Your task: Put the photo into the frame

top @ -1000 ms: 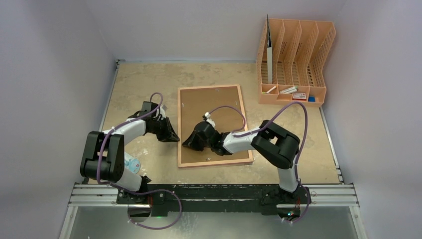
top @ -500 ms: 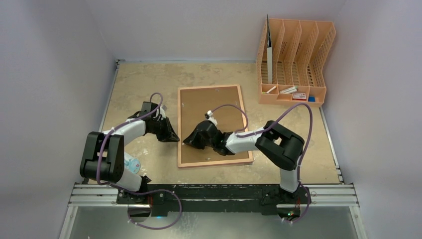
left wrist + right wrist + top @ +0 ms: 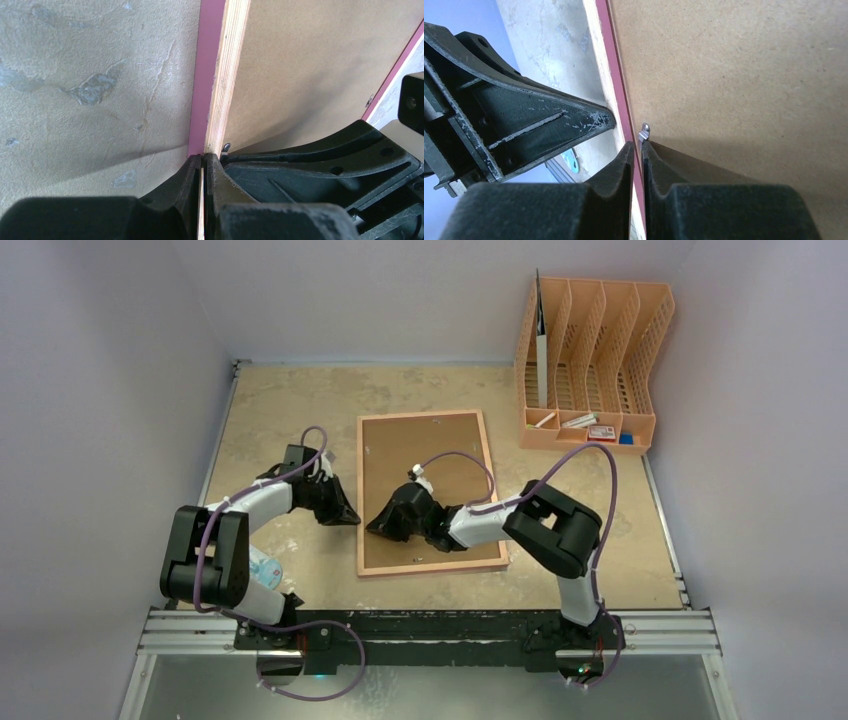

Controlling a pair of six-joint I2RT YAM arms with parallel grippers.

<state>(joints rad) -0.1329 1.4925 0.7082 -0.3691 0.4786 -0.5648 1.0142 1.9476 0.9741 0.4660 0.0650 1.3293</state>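
Your frame (image 3: 430,566) lies flat on the table (image 3: 280,410), about midway across it, back side up and with its long sides running away from the arm bases. A brown backing board (image 3: 440,440) fills its opening, and whether the photo lies beneath it you cannot tell. In the left wrist view you see the frame's left rail as a pale layered wood edge (image 3: 227,75) with a pink strip along its outer side. Your left gripper (image 3: 352,518) sits at that rail near the frame's near left corner, its fingers closed on the wood edge, with a thin pale strip of it seen between them. Your right gripper (image 3: 375,528) comes in from the other side, low over the backing board, just across the rail from the left one. Its fingers are drawn almost together, with only a thin slit between them (image 3: 637,145), and the pink strip shows through that slit. A small metal tab (image 3: 644,131) stands at the board's edge, touching or just off the tip of the finger on the board side. Well apart, at the far right corner of the table, you have an orange file rack (image 3: 592,365) with an upright sheet (image 3: 541,350) in its leftmost slot.
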